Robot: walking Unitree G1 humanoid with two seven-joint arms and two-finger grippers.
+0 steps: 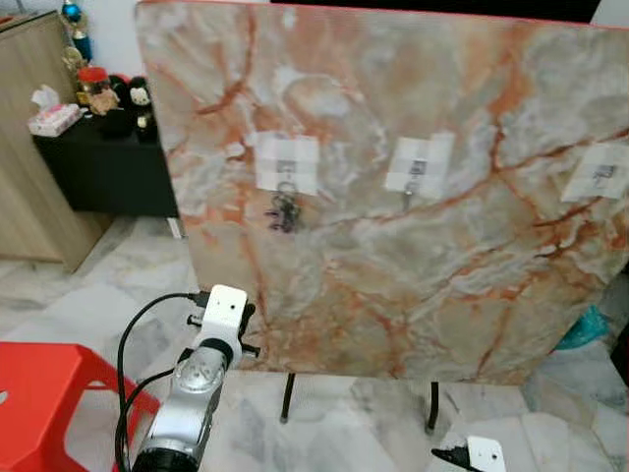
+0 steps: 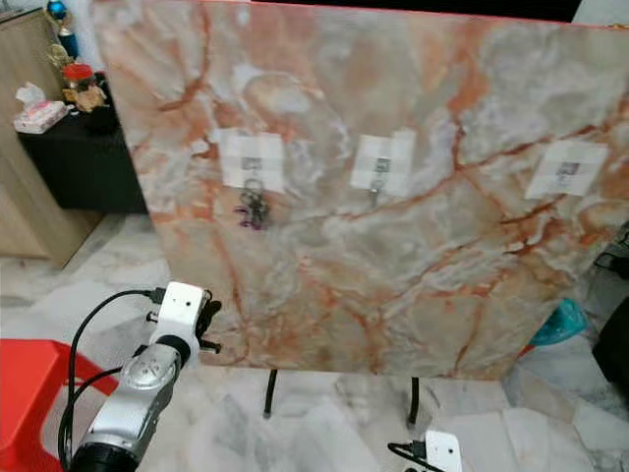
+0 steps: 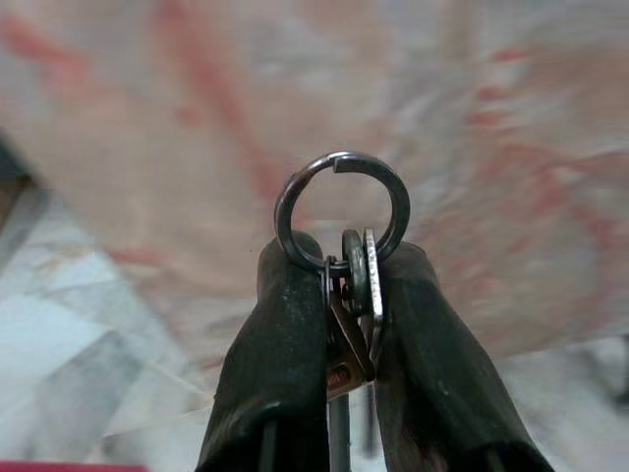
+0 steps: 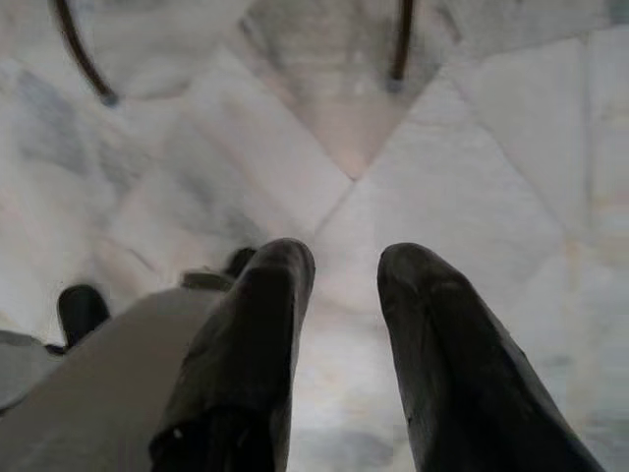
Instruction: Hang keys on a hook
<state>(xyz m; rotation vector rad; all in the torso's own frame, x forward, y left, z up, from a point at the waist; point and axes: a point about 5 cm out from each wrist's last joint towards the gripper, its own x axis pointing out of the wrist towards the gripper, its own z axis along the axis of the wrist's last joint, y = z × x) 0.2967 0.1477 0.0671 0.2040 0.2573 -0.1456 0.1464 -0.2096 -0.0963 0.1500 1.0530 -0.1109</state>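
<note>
Keys sit pinched between the left gripper fingers, ring standing clear above the tips — low before the marble board, not yet hung. One bunch already occupies the left hook; the right hook is free. Right gripper hangs idle, fingers apart.

A home: pale marble-patterned floor tiles, a black low cabinet carrying soft toys and a tissue box, beside a red plastic stool.
</note>
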